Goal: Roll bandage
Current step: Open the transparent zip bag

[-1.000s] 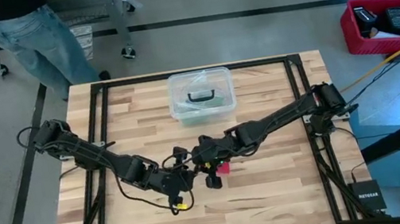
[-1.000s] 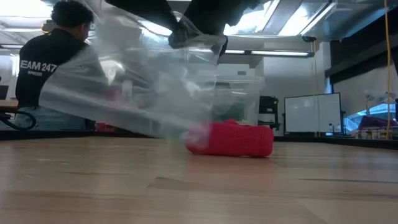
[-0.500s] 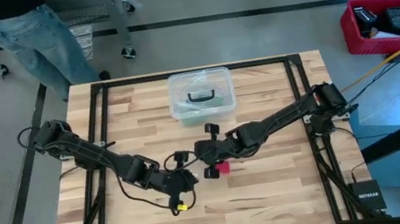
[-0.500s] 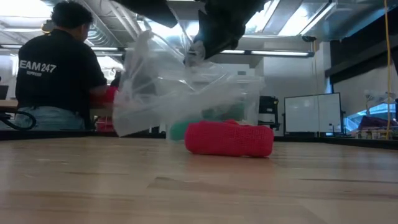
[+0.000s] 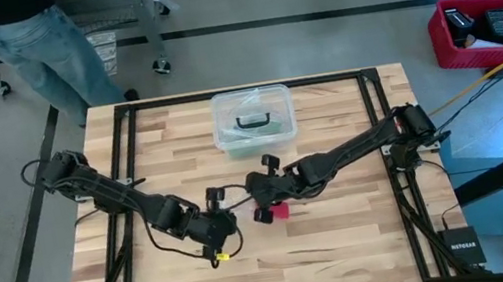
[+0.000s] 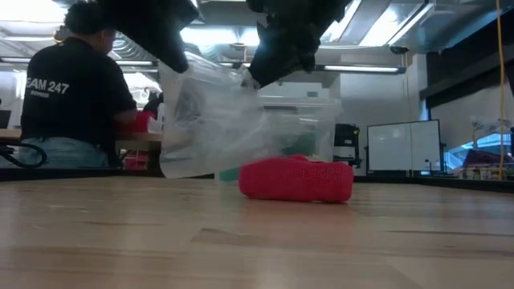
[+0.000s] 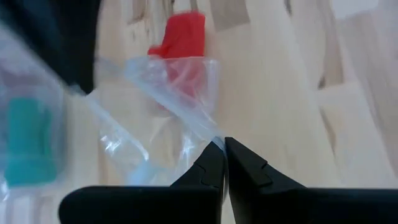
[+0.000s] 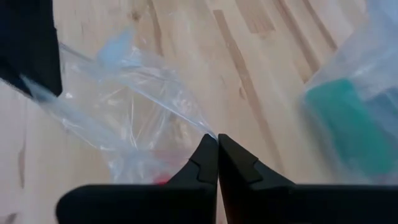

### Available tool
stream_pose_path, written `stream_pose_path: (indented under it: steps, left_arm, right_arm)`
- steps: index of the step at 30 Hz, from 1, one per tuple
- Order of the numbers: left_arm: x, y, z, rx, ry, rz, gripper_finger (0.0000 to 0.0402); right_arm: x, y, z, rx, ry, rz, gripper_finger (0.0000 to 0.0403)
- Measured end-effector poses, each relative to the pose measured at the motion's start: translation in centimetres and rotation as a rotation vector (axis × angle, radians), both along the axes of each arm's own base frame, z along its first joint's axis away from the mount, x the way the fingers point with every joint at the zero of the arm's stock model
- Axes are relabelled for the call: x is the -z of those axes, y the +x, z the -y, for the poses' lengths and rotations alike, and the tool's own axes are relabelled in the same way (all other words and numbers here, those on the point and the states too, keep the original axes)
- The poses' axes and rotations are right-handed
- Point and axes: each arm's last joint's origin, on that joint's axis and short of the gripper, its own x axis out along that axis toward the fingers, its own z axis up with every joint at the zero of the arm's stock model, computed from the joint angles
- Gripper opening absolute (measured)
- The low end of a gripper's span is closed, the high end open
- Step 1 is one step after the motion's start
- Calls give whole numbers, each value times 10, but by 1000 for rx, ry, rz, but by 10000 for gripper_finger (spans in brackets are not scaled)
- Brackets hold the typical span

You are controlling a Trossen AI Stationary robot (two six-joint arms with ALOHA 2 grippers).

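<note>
Tabletop (image 6: 120, 241): bandage (image 6: 295, 180) lengthwise, seemingly crosswise.

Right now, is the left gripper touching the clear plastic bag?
Touching. The left wrist view shows the left gripper shut on a corner of the plastic bag, with the film running straight into the closed fingertips.

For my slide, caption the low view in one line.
Both grippers hold a clear plastic bag stretched between them above the table, just behind the rolled red bandage lying on the wood.
</note>
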Motion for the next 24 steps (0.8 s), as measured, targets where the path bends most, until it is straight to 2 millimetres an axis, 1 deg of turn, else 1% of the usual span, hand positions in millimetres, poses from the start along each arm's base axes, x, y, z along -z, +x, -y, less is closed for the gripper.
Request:
stream_pose_path:
  steps: [5, 7, 10, 13, 17, 20, 24]
  left_arm:
    - [-13, -7, -3, -15, 2, -41, 3]
    - [-19, -5, -2, 5, -8, -16, 3]
    - [-23, 1, -2, 54, -46, 18, 3]
    - [-18, 6, -6, 63, -78, 38, 3]
    - [-6, 5, -14, 15, -63, 24, 3]
    - [2, 4, -16, -43, -37, 39, 3]
    - [8, 4, -16, -49, -43, 57, 3]
  right_arm:
    - [24, 1, -1, 35, 113, 105, 10]
    - [33, 2, -1, 55, 151, 168, 9]
    - [48, 6, -2, 79, 207, 272, 5]
    - [67, 9, -3, 98, 242, 314, 4]
    - [88, 12, -4, 116, 262, 286, 12]
    - [97, 12, -4, 90, 284, 248, 15]
    - [99, 12, -5, 58, 314, 230, 17]
